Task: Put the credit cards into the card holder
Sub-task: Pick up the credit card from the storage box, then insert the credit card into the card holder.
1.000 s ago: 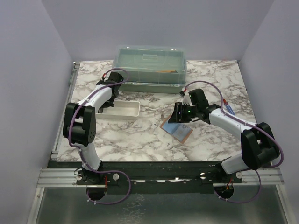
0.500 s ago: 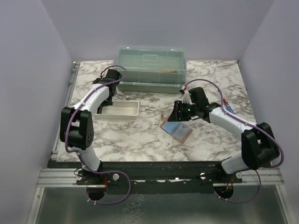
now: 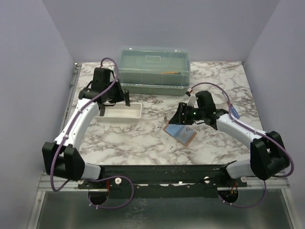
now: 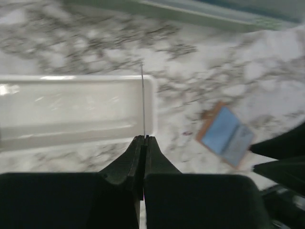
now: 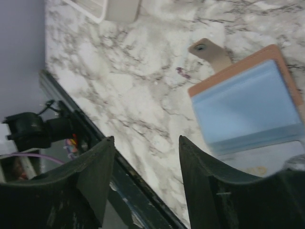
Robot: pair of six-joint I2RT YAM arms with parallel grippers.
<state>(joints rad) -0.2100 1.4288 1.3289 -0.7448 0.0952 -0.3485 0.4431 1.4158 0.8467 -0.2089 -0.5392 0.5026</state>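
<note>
The card holder (image 3: 180,133) lies open and flat on the marble table (image 3: 143,143), right of centre and not far from the near edge. Its bluish pockets face up and its brown snap tab (image 5: 210,52) sticks out to one side. The right gripper (image 3: 183,116) hangs just over the holder's far edge, with its jaws parted and nothing between them. In the right wrist view most of the holder (image 5: 245,107) lies to the right of the gap between the fingers, and the right finger (image 5: 205,191) covers one of its corners.

Farther back and to the left sits the long white tray (image 3: 126,110). The left gripper (image 3: 122,95) is above the tray's far right part with its fingers pressed together on one credit card (image 4: 143,100). The card stands on edge, so the left wrist camera sees it only as a thin line running up from the fingertips (image 4: 144,138) across the tray's right end (image 4: 151,95). The card's tip does not touch the tray. From this gripper the open holder (image 4: 226,135) is well apart, to the right and nearer.

Farthest back, against the wall, stands the translucent green lidded box (image 3: 153,67).
</note>
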